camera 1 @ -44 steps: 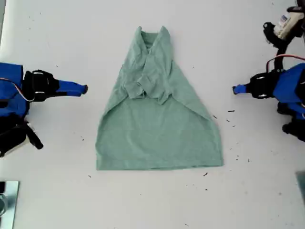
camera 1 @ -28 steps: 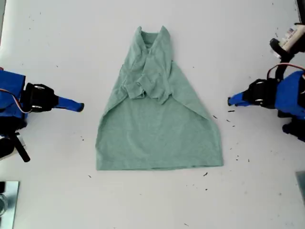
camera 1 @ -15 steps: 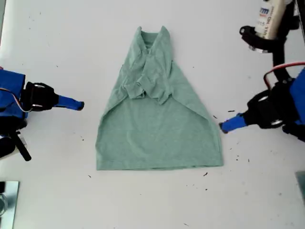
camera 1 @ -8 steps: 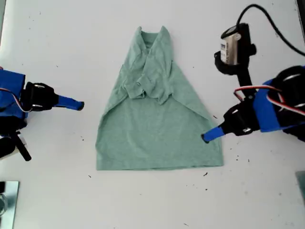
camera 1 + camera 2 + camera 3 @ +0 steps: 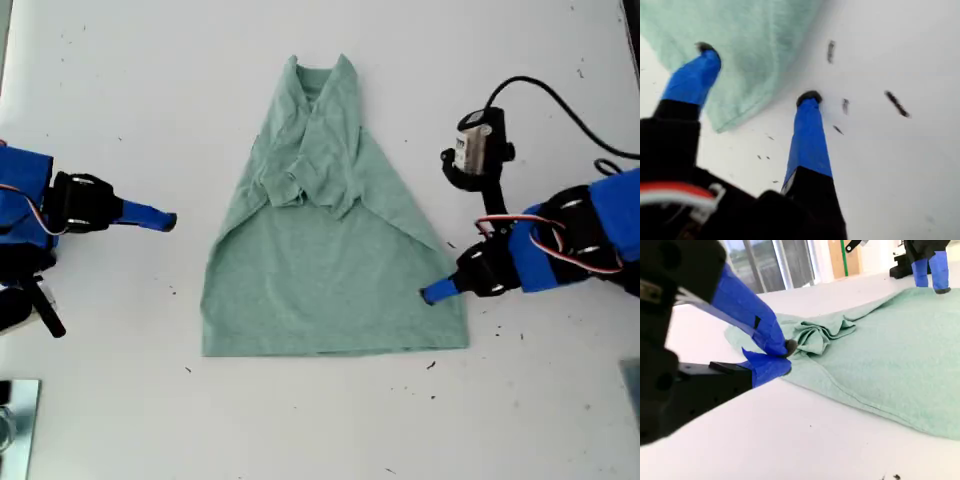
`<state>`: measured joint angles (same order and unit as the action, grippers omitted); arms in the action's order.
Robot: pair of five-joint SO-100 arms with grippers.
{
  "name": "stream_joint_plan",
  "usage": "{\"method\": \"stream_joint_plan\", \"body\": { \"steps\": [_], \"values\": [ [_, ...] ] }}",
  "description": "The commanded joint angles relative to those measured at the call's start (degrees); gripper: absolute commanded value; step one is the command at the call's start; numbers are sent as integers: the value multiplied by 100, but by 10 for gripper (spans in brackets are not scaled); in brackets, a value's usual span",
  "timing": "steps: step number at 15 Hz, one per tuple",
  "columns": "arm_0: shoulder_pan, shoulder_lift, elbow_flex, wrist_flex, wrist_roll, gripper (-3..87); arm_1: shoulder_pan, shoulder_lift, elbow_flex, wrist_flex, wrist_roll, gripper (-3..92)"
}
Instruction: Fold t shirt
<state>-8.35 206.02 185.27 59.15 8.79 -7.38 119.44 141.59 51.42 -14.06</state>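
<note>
My first gripper (image 5: 757, 72) gaped astride the shirt's (image 5: 330, 270) edge; my second gripper (image 5: 782, 356) sat closed, empty. Closing shallow risked pinching one layer.

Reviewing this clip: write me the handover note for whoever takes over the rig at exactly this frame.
My first gripper: open, jaws straddling the t shirt's side edge near its lower corner on the exterior view's right; one finger over the cloth, one over the table. Nothing gripped yet.
My second gripper: shut and empty, parked on the exterior view's left, clear of the shirt.
Shirt: flat mid-table, both sleeves already folded in over the chest, hem toward the exterior view's bottom.
Left: close on the hem corner, bring the second gripper to the other corner, then probably fold the hem up toward the collar.
</note>
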Motion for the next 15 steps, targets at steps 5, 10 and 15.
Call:
{"method": "stream_joint_plan", "body": {
  "steps": [5, 10, 15],
  "values": [
    [44, 35, 70, -26, 35, -2, -475, -3094, -2021, 747, 9, -8],
    [53, 35, 70, -26, 44, -2, -343, -3120, -5370, 4535, -483, -25],
    [70, 35, 70, -26, 53, -2, -378, -2900, -7690, 4869, -800, -22]
  ]
}}
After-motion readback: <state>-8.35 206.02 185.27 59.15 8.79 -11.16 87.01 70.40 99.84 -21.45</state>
